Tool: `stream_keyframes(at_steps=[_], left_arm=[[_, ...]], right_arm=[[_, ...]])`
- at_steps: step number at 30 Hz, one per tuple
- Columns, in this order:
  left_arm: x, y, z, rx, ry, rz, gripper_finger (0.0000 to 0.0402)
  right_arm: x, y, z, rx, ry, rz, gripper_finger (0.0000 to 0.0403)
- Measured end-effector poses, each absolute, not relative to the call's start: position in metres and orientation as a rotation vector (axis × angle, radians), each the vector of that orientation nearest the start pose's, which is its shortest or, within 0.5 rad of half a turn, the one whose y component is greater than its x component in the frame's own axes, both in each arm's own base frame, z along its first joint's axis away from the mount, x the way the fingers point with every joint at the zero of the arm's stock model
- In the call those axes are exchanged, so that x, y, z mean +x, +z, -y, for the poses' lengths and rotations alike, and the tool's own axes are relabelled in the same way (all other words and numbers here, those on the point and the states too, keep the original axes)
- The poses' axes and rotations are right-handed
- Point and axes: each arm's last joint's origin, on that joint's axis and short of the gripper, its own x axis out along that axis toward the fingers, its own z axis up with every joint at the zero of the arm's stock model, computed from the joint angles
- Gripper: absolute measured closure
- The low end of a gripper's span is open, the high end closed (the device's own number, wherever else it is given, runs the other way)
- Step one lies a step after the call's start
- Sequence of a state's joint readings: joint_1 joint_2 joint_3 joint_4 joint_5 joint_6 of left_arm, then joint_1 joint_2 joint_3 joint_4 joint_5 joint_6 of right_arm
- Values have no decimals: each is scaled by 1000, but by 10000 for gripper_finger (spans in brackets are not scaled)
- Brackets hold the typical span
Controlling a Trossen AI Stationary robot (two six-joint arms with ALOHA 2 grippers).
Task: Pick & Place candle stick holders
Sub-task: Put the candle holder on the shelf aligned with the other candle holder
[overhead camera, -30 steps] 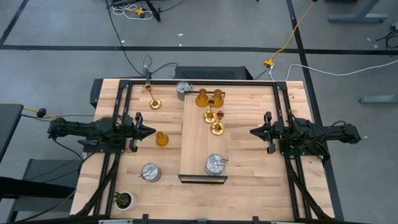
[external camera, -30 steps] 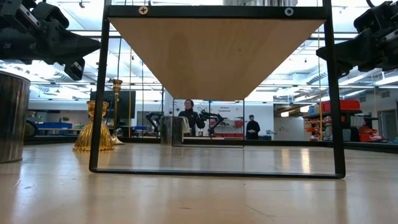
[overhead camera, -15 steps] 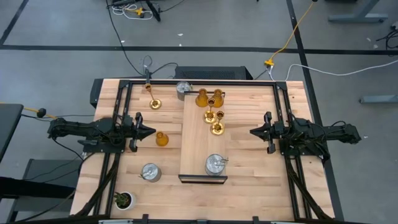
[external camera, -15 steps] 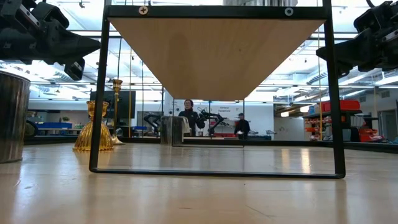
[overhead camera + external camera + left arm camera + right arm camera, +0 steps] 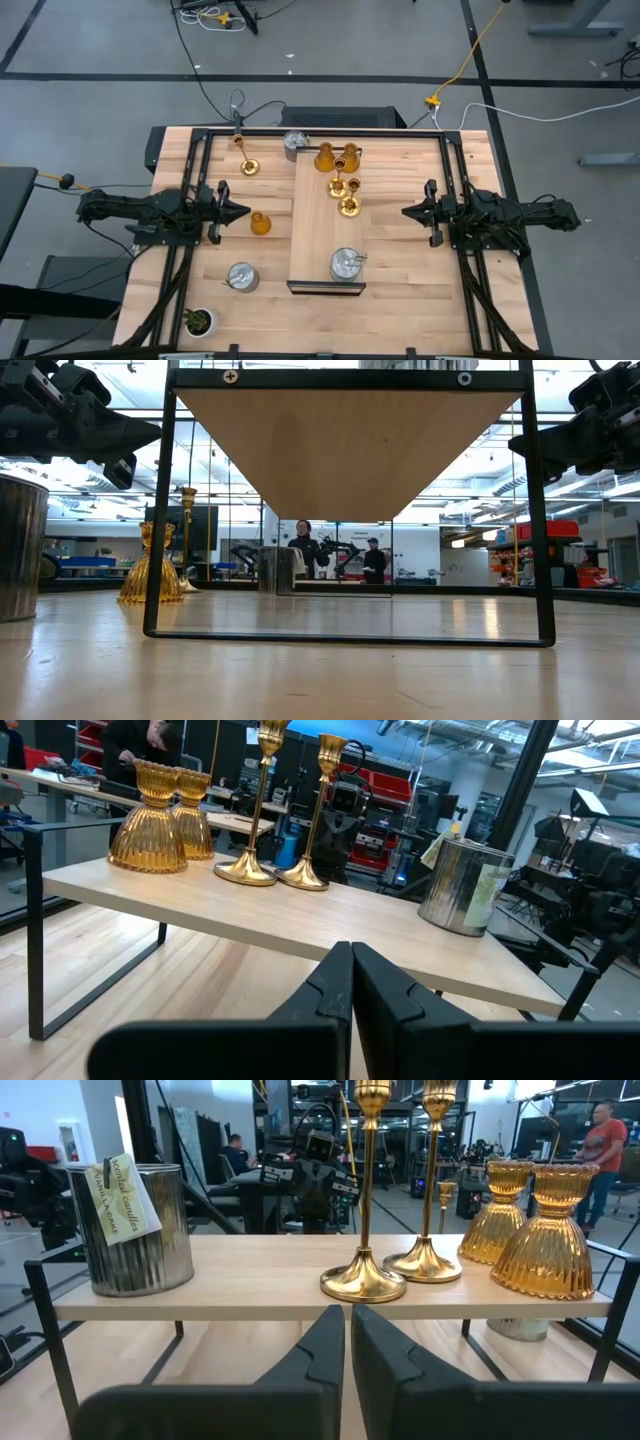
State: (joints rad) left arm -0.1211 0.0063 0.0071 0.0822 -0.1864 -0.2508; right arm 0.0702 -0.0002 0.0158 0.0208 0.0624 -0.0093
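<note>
On either side of the raised shelf, nothing has been moved: left gripper and right gripper are kept closed and empty, so no holder is being carried.

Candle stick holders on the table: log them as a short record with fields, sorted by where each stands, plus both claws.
on raised shelf: two amber holders, two gold stemmed holders, one silver holder
on table, left of shelf: one amber holder, one gold stemmed holder, one silver holder
on table, far end of shelf: one silver holder
left claw: shut, empty, left of shelf
right claw: shut, empty, right of shelf
other: potted plant at near left corner
</note>
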Motion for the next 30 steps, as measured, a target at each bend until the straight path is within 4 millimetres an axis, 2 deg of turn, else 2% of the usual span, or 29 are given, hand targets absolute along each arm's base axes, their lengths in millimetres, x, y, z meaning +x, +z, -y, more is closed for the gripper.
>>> stream_keyframes(at_steps=[30], left_arm=[[96, 176, 6, -270, 73, 123, 392]], right_arm=[[96, 171, -5, -8, 8, 37, 376]])
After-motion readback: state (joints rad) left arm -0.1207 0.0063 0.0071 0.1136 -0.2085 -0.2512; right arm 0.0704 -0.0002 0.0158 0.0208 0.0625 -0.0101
